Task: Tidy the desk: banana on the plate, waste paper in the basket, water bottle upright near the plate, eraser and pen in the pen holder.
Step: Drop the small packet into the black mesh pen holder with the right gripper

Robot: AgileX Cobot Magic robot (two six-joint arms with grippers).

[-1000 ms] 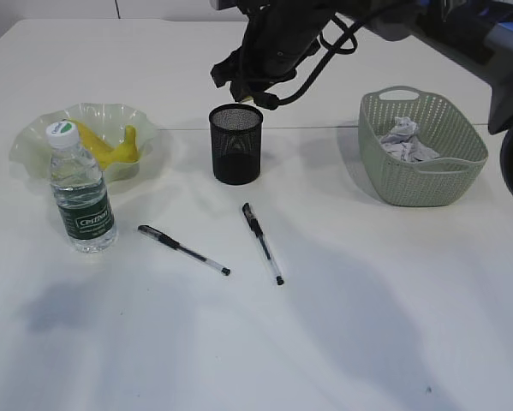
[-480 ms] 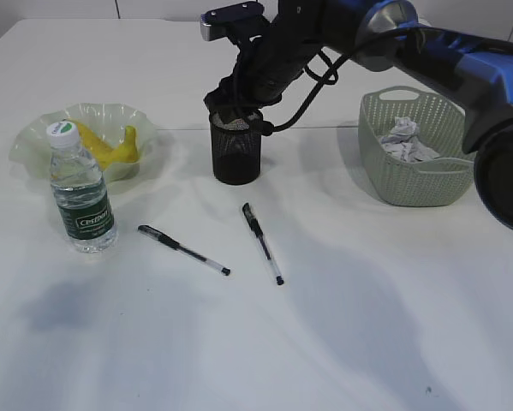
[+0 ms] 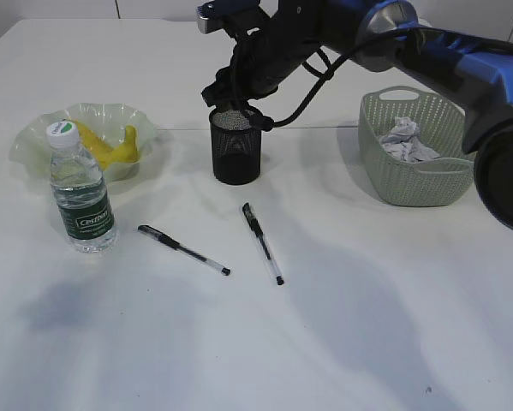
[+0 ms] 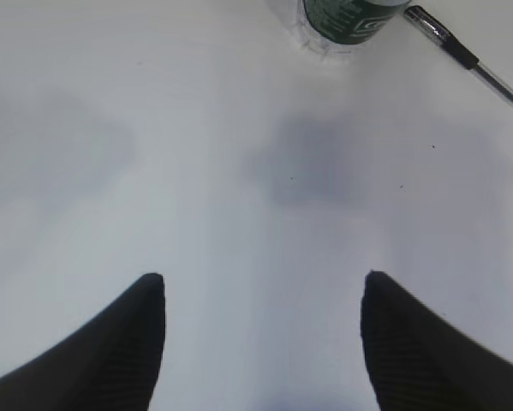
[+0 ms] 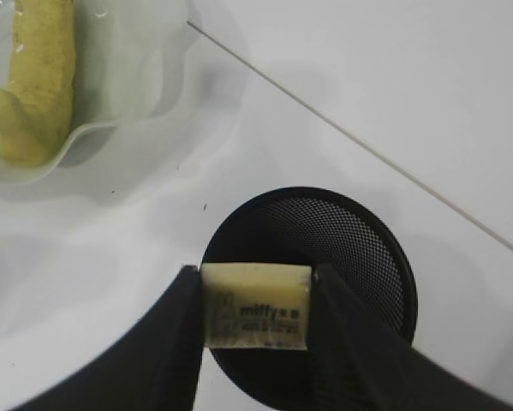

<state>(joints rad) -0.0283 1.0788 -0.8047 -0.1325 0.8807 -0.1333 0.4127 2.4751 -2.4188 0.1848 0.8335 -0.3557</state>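
Observation:
My right gripper [image 5: 256,295] is shut on a pale yellow eraser [image 5: 256,306] and holds it right above the mouth of the black mesh pen holder [image 5: 359,240], which also shows in the exterior view [image 3: 235,145]. Two black pens [image 3: 184,250] [image 3: 262,231] lie on the table in front of the holder. The banana [image 3: 110,147] lies on the glass plate [image 3: 33,137]. The water bottle [image 3: 80,193] stands upright next to the plate. Crumpled waste paper [image 3: 404,139] is in the green basket [image 3: 419,184]. My left gripper [image 4: 263,291] is open and empty above bare table.
The right arm [image 3: 367,34] reaches across from the right, over the table's far side. The left wrist view shows the bottle's base [image 4: 346,21] and one pen's end [image 4: 470,64] at its top edge.
My right gripper came down over the pen holder's mouth with the eraser, then rose slightly. The pens, bottle, plate and basket have not moved.

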